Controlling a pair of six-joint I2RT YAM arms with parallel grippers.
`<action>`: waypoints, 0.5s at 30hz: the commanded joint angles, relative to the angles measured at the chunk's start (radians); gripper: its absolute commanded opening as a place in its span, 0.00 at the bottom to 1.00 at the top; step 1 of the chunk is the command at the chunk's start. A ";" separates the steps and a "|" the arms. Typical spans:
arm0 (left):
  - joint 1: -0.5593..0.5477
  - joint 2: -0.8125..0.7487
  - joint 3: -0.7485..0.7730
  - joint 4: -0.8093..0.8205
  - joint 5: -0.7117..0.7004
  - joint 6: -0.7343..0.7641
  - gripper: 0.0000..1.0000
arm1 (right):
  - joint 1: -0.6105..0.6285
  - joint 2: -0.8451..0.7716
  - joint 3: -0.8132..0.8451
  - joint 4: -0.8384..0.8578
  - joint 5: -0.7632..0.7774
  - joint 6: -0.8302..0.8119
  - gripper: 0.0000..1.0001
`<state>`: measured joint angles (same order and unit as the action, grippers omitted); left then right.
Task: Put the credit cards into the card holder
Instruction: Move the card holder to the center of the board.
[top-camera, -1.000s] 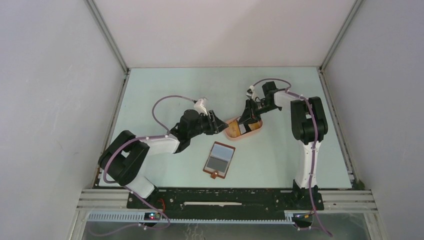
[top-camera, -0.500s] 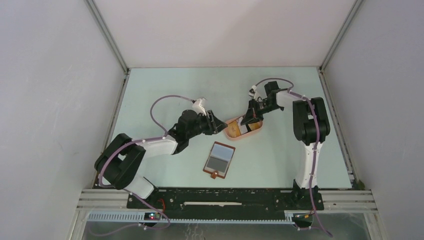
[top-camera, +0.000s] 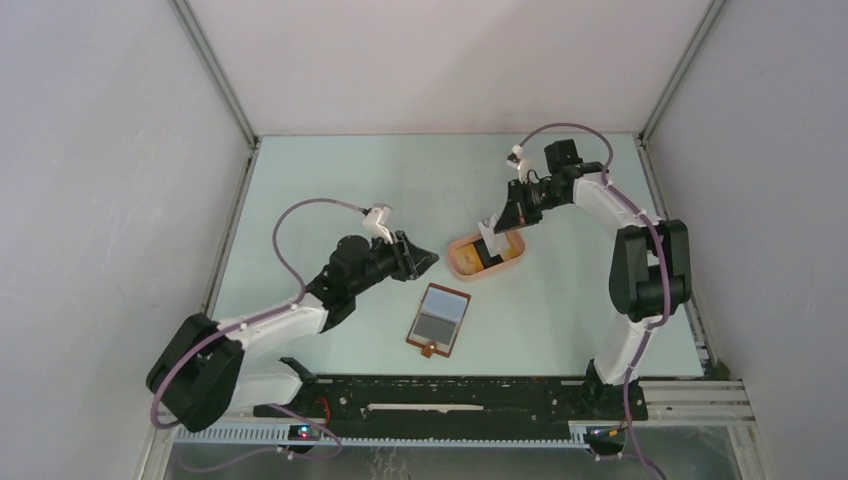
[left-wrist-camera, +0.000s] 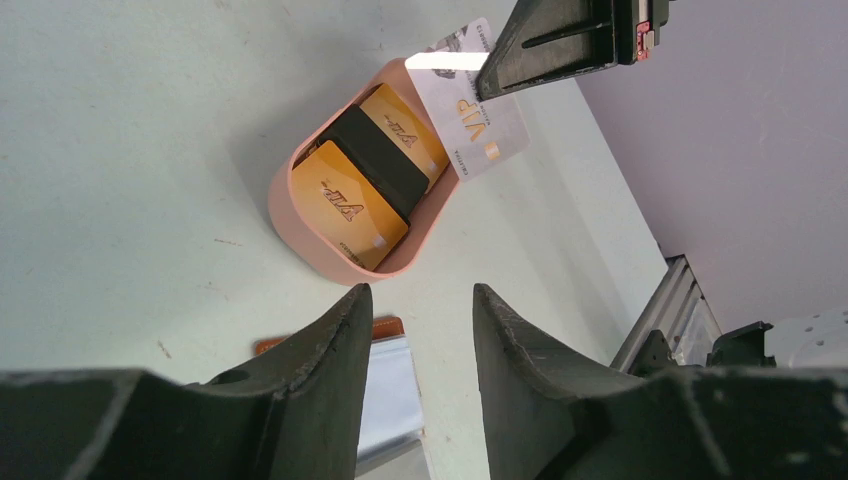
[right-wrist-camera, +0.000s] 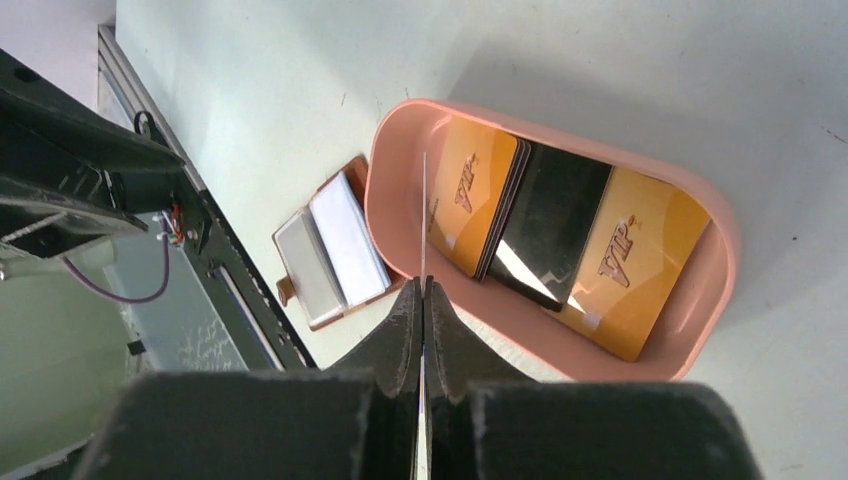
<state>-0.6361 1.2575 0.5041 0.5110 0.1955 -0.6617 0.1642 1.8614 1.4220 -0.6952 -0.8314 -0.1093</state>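
Note:
A pink oval tray (top-camera: 462, 266) near mid-table holds two yellow credit cards (right-wrist-camera: 615, 265) with a black card (right-wrist-camera: 545, 230) between them. My right gripper (top-camera: 499, 220) hangs just above the tray, shut on a silver card (left-wrist-camera: 470, 115) that shows edge-on (right-wrist-camera: 423, 215) in its own view and stands clear of the tray. The card holder (top-camera: 439, 318), a brown leather wallet, lies open nearer the arms with a pale window facing up. My left gripper (top-camera: 428, 260) hovers left of the tray, open with nothing between its fingers (left-wrist-camera: 335, 345).
White walls close in the table on three sides. A black rail and the aluminium frame (top-camera: 450, 410) run along the near edge. The pink tray (right-wrist-camera: 385, 195) lies just beyond the card holder (right-wrist-camera: 330, 250).
My right gripper shut on the silver card and lifted it out of the tray, moving back and to the right. My left arm drew back to the left, away from the tray.

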 joint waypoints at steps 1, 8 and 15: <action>0.005 -0.134 -0.068 -0.028 -0.040 0.056 0.47 | 0.002 -0.089 0.008 -0.066 0.001 -0.131 0.00; -0.006 -0.277 -0.179 -0.056 -0.020 0.000 0.47 | 0.057 -0.233 -0.043 -0.119 -0.112 -0.277 0.00; -0.097 -0.372 -0.273 -0.117 -0.037 -0.149 0.46 | 0.178 -0.327 -0.161 -0.102 -0.224 -0.362 0.00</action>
<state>-0.6823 0.9295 0.2783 0.4332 0.1753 -0.7105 0.2760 1.5745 1.3190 -0.7940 -0.9604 -0.3840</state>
